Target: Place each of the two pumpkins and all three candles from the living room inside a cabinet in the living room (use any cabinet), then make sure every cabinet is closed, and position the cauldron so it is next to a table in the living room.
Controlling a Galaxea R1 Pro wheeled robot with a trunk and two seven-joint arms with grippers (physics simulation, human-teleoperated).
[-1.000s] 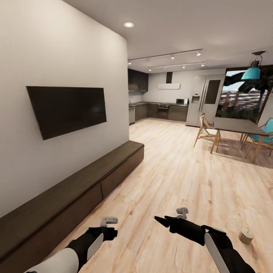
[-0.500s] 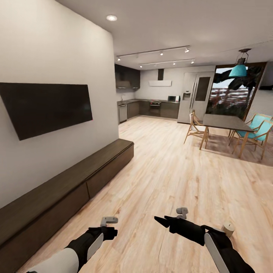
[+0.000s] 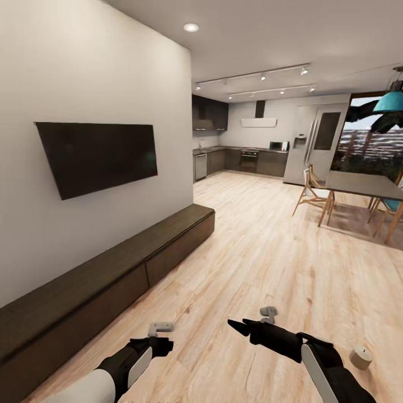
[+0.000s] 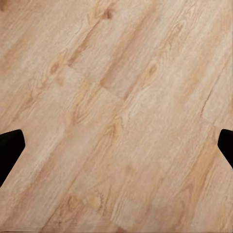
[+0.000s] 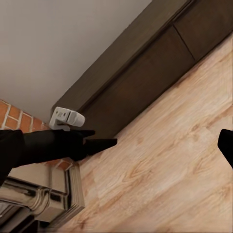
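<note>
- A pale wooden plank floor (image 3: pixel 263 263) is running from the near room back to an open kitchen.
- A white wall (image 3: pixel 84 67) is carrying a flat black television (image 3: pixel 98 157), tilted in the head view.
- Dark kitchen units (image 3: pixel 249 162) are lining the far wall, with a white range hood (image 3: pixel 259 121) above them and a tall pale refrigerator (image 3: pixel 308 146) beside them.
- Track lights (image 3: pixel 252 75) and a recessed ceiling lamp (image 3: pixel 191 27) are glowing overhead.
- A dark dining table (image 3: pixel 361 184) is standing with wooden chairs (image 3: pixel 313 190) by a large window (image 3: pixel 369 145); a teal pendant lamp (image 3: pixel 390 101) is hanging above.
- Red brick (image 5: pixel 9 114) and a grey moulded fireplace surround (image 5: pixel 43 194) are showing in the right wrist view.
</note>
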